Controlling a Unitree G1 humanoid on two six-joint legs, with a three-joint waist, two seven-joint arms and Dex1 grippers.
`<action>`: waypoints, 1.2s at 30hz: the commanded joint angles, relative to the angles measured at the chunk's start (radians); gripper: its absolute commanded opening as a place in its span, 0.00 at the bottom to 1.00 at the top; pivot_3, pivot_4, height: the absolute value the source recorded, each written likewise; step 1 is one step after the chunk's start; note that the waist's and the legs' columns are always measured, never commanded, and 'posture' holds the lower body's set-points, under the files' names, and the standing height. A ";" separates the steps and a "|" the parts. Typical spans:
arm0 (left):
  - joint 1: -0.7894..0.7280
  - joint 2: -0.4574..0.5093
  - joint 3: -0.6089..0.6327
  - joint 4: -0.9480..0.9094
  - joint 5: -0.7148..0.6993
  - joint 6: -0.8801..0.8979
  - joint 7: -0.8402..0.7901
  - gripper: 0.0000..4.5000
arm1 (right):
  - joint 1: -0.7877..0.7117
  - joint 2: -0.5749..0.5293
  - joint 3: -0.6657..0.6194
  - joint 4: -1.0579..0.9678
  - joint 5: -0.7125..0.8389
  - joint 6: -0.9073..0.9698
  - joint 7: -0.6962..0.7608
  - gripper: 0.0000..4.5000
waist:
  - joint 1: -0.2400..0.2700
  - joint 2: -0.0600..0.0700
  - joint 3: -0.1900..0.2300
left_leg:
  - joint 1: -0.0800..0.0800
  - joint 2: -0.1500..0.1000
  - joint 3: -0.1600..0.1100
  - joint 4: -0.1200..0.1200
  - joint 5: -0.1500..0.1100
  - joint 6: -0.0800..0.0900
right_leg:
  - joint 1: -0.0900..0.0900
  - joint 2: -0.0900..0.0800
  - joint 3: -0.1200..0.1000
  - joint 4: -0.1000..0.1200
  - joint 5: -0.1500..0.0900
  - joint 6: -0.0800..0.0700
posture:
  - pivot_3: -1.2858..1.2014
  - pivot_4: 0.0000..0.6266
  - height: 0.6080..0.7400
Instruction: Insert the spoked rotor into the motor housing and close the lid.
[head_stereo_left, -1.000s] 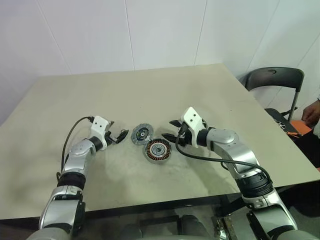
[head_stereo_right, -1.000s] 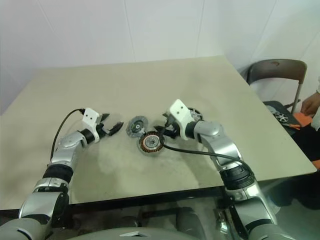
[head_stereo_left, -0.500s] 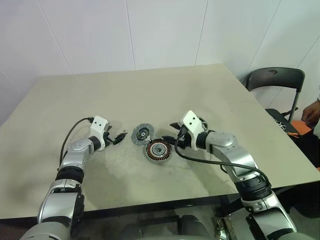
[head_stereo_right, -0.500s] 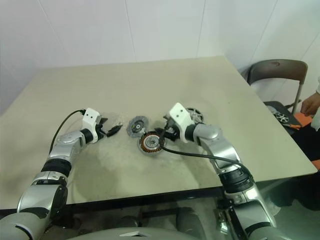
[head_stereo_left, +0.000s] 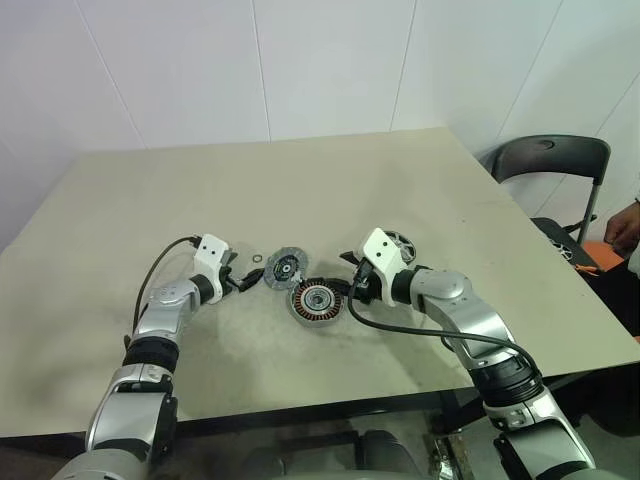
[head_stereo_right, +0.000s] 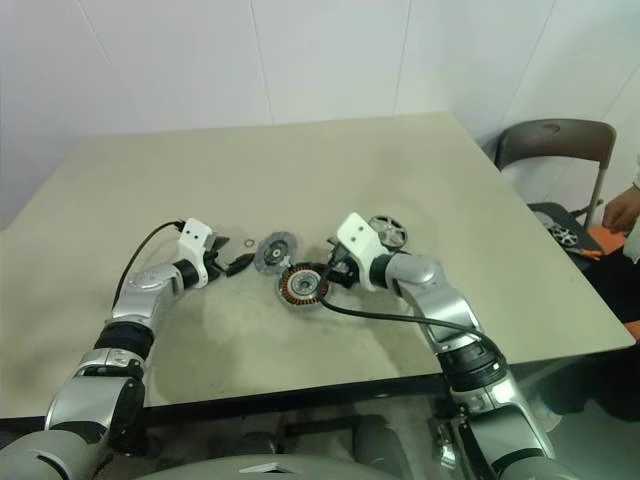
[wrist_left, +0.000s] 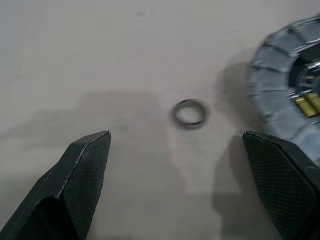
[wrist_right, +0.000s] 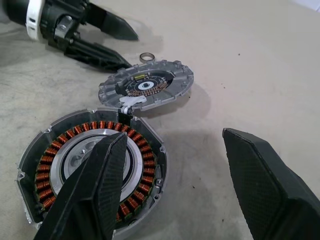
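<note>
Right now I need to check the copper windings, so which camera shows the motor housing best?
The right wrist view: the motor housing lies close up, its copper ring and core plain, though one finger of the right hand crosses it. Both eye views show it small, beside the lid.

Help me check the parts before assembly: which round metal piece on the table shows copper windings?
The motor housing, the short cylinder under the right gripper. The lid beside it is a flat grey disc, and the spoked rotor is an open wheel.
</note>
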 joint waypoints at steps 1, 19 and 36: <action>-0.041 -0.013 0.010 0.018 -0.005 -0.033 0.030 1.00 | -0.008 0.003 0.001 -0.031 -0.007 -0.026 -0.001 0.71 | 0.000 0.000 0.000 | 0.000 0.000 0.000 0.000 0.000 0.000 | 0.000 0.000 0.000 0.000 0.000 0.000 | 0.52 0.00 1.00; -0.164 -0.069 -0.009 0.272 0.043 -0.113 0.130 1.00 | 0.036 0.009 0.013 -0.043 -0.034 -0.039 -0.018 0.71 | 0.008 0.000 -0.001 | 0.003 -0.001 -0.001 0.010 0.001 -0.001 | 0.009 0.000 0.000 0.001 -0.001 0.003 | 0.52 0.00 1.00; -0.170 -0.074 -0.018 0.279 0.068 -0.116 0.143 0.63 | 0.055 0.011 0.014 -0.047 -0.047 -0.036 -0.027 0.71 | 0.010 -0.001 -0.001 | 0.004 -0.002 -0.002 0.012 0.001 -0.001 | 0.010 0.000 0.000 0.002 -0.001 0.003 | 0.52 0.00 1.00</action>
